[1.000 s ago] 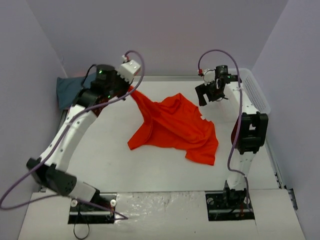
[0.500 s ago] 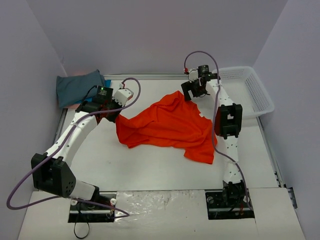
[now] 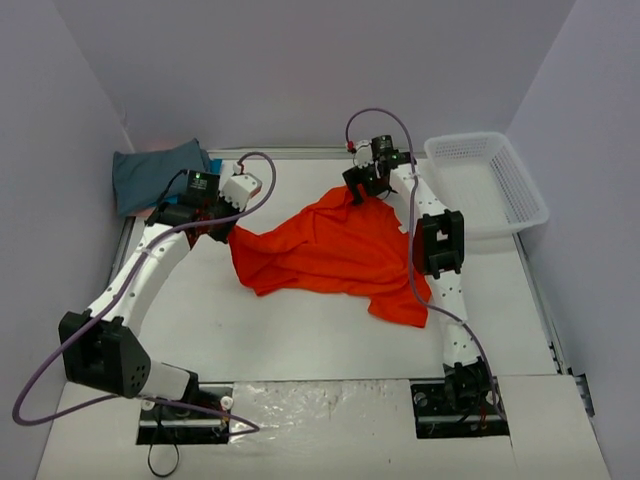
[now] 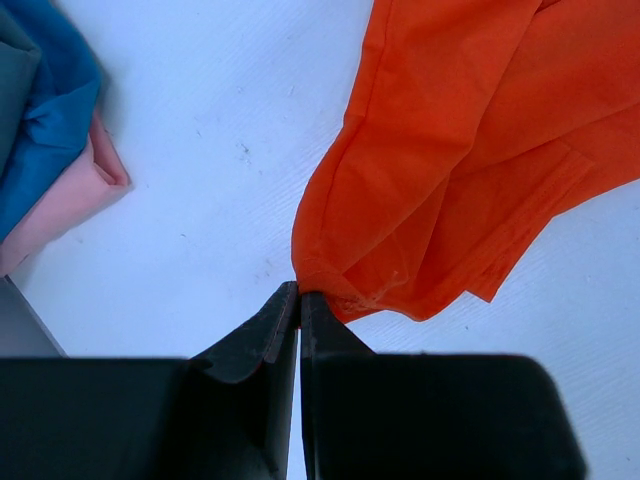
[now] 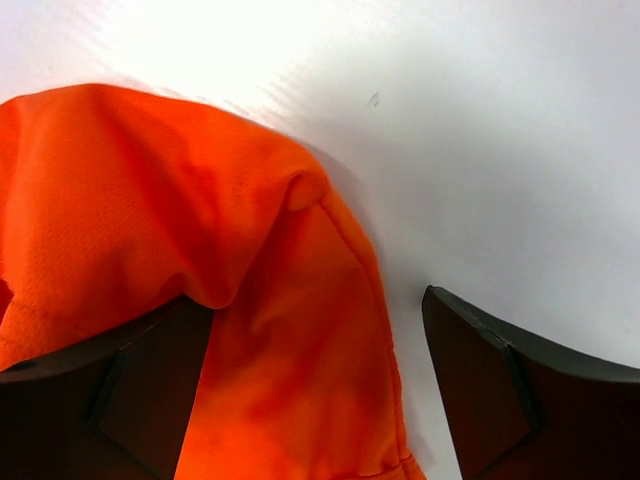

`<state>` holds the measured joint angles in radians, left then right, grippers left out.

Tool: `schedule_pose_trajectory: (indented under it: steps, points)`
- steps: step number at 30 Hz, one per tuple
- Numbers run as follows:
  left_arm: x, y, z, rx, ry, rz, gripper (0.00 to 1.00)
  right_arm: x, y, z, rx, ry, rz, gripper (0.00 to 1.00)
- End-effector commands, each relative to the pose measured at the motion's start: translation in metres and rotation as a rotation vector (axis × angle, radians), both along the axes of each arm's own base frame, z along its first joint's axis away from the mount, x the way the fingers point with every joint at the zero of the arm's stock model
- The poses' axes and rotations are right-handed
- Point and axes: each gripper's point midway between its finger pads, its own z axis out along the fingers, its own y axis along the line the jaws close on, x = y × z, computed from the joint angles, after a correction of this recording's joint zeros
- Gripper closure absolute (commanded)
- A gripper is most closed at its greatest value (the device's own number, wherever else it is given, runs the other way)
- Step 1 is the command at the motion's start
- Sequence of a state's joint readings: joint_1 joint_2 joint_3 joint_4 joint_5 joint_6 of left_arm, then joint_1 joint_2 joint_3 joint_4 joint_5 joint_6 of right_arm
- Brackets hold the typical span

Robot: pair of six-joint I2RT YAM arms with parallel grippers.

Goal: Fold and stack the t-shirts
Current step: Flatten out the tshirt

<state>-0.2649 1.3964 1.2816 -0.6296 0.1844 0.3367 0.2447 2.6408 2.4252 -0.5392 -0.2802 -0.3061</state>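
The bright orange t-shirt (image 3: pixel 335 250) lies crumpled across the middle of the table. My left gripper (image 3: pixel 222 222) is shut on its left corner (image 4: pixel 330 290), holding it well above the table. My right gripper (image 3: pixel 362 190) is open at the shirt's far edge, and its jaws straddle a fold of the orange cloth (image 5: pixel 290 300) without closing on it. The folded stack sits at the back left: dark grey-teal t-shirt (image 3: pixel 150 172) on top, bright blue (image 4: pixel 50 120) and pale pink (image 4: pixel 70 195) beneath it.
A white mesh basket (image 3: pixel 485 185) stands at the back right, beside the right arm. Purple walls close in the back and both sides. Bare white table (image 3: pixel 300 335) lies in front of the shirt.
My left gripper has come down and forward with the shirt corner, laying the cloth flatter. My right gripper has moved left from the basket to the shirt's far edge.
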Motion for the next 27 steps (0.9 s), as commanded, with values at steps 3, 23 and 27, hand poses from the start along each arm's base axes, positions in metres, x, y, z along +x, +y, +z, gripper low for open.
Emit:
schedule_pose_trajectory:
  steps: [3,23,27]
  points:
    - [-0.004,0.008,0.021,-0.027,-0.068,0.011,0.98,0.018,-0.013,-0.009,-0.048,-0.046,-0.084,0.2]
    - [0.011,0.028,0.014,0.009,-0.064,0.073,0.98,-0.027,-0.05,-0.013,-0.158,0.031,-0.092,1.0]
    - [0.021,0.041,0.028,-0.031,-0.098,0.112,0.98,-0.056,-0.063,0.071,-0.087,-0.041,-0.095,1.0]
